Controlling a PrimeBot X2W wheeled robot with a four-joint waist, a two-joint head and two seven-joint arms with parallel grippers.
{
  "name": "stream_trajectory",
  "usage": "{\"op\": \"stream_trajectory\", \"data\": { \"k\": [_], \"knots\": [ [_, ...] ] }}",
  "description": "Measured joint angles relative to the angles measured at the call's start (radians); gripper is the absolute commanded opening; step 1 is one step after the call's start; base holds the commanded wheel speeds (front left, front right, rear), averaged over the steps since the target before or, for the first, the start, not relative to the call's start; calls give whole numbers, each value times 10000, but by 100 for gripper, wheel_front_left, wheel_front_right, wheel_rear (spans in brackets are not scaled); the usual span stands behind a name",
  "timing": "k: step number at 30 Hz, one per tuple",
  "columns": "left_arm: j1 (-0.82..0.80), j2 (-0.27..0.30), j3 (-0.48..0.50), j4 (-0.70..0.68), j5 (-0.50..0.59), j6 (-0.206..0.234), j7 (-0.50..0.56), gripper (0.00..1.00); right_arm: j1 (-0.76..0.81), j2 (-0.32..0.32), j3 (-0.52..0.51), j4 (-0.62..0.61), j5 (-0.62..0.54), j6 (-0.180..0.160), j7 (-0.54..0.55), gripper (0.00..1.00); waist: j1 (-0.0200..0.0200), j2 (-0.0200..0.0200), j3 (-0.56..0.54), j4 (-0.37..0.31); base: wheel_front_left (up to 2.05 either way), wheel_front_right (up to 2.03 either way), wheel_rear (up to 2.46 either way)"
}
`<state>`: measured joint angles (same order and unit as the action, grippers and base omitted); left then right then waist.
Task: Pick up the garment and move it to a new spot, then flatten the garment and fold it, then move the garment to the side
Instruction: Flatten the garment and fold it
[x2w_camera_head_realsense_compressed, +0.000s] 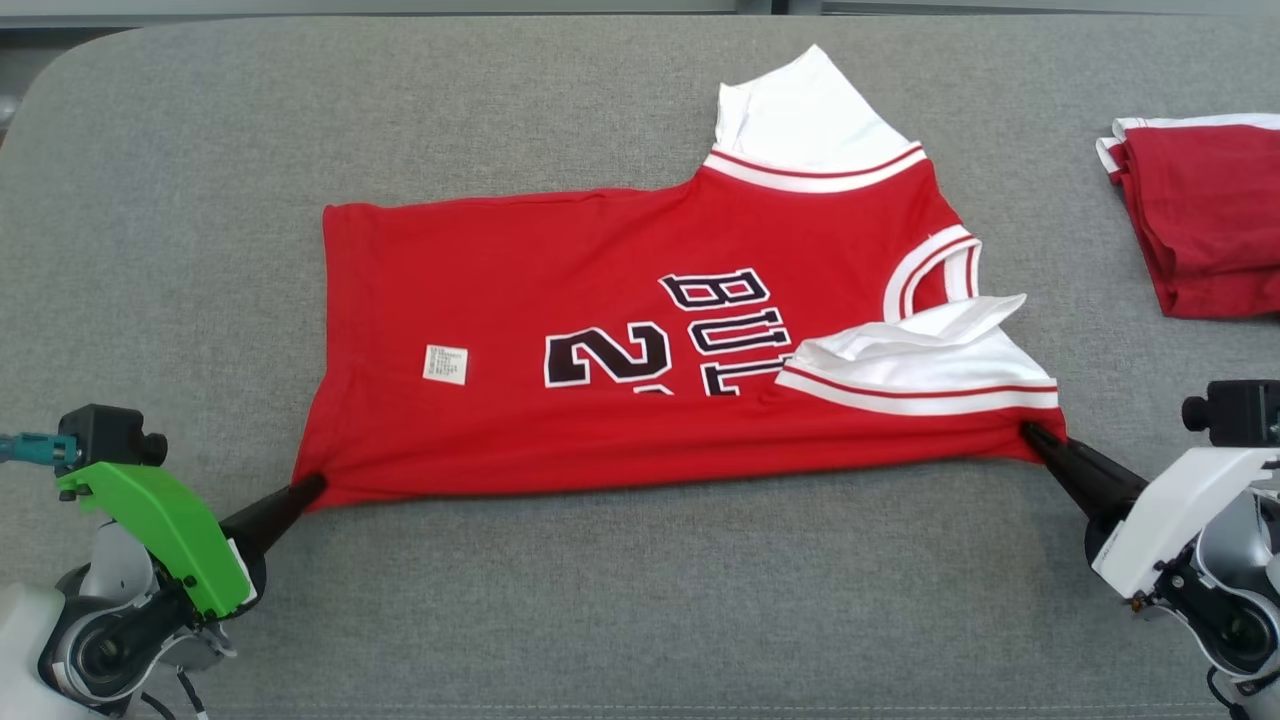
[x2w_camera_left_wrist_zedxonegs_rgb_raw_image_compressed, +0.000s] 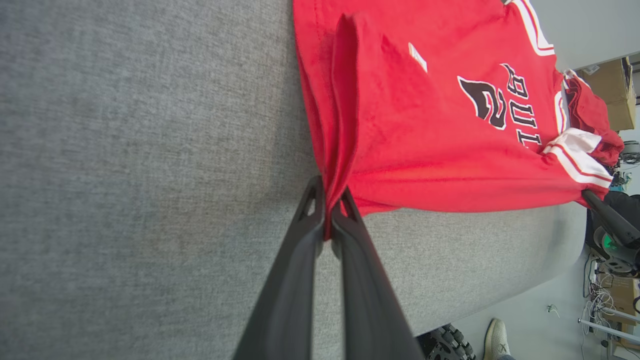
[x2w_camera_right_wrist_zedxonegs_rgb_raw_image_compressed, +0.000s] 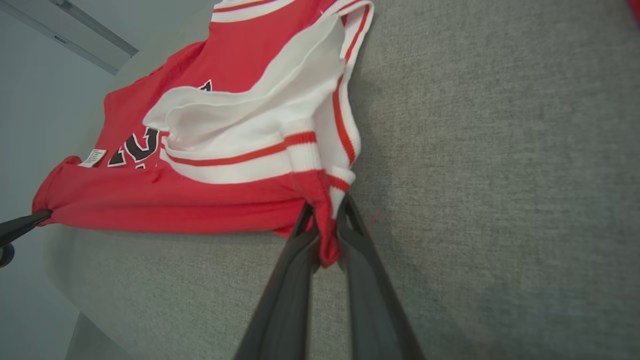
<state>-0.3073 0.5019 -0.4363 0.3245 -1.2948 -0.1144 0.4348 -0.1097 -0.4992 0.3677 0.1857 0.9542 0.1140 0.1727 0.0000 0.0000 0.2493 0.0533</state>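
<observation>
Head camera overhead, wrist cameras low and close, all sharing jersey (x2w_camera_head_realsense_compressed: 560, 260)

Grey fabric table (x2w_camera_head_realsense_compressed: 150, 250) with rounded corners. Past its edge there's pale floor (x2w_camera_left_wrist_zedxonegs_rgb_raw_image_compressed: 530, 320), cardboard boxes (x2w_camera_left_wrist_zedxonegs_rgb_raw_image_compressed: 612, 85), some cables (x2w_camera_left_wrist_zedxonegs_rgb_raw_image_compressed: 597, 300) and somebody's shoe (x2w_camera_left_wrist_zedxonegs_rgb_raw_image_compressed: 495, 337).

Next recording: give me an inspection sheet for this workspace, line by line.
Surface: grey fabric tabletop, flat.
Job's things: red jersey lying spread, near white sleeve folded onto its front.
Clutter: second red garment at the right edge.
Grippers: left gripper shut on the jersey's hem corner; right gripper shut on its sleeve-end corner.
Cables: loose cables on the floor.
Surroundings: cardboard boxes, a person's shoe.
</observation>
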Motion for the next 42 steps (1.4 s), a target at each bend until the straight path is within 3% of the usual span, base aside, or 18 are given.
{"op": "stream_trajectory", "data": {
  "k": [9, 22, 24, 26, 27, 28, 33, 38, 42],
  "knots": [
    [687, 244, -169, -608, -130, -8, 401, 0, 1267, -441, -151, -780, 539, -27, 500, 0, 0, 0, -129, -25, 0, 0, 0],
    [1685, 489, -174, -1137, -86, -12, 65, 0, 2507, -725, -130, -1814, 677, -431, 646, 0, 0, 0, -17, -64, 0, 0, 0],
    [1686, 449, -188, -1133, -8, -8, -2, 0, 2506, -727, -42, -1856, 560, -495, 677, 13, 0, 0, 1, -60, 0, 0, 0],
    [1690, 370, -184, -1120, 46, 4, -138, 28, 2506, -742, 58, -1925, 401, -541, 754, 44, 0, 0, 18, -54, 0, 0, 0],
    [1697, 313, -192, -1122, 48, 12, -148, 44, 2506, -755, 109, -1964, 311, -545, 763, 91, 0, 0, 25, -51, 0, 0, 0],
    [1705, 247, -201, -1126, 50, 13, -159, 96, 2506, -759, 132, -2002, 268, -556, 767, 100, 0, 0, 30, -46, 0, 0, 0],
    [1982, 309, -205, -1302, 81, 132, -222, 100, 2488, -986, 50, -2366, 196, -727, 849, 100, 0, 0, 110, -50, 0, 0, 0],
    [1962, 842, -167, -1707, 522, 236, -222, 100, 2285, -1480, -410, -2798, 188, -897, 997, 100, 0, 0, 319, -64, 0, 0, 0],
    [1382, 1208, 391, -2140, 690, 336, -468, 100, 1209, -1956, -995, -3308, -75, -1072, 1026, 100, 0, 0, 640, -65, 0, 0, 0]
  ]
}}
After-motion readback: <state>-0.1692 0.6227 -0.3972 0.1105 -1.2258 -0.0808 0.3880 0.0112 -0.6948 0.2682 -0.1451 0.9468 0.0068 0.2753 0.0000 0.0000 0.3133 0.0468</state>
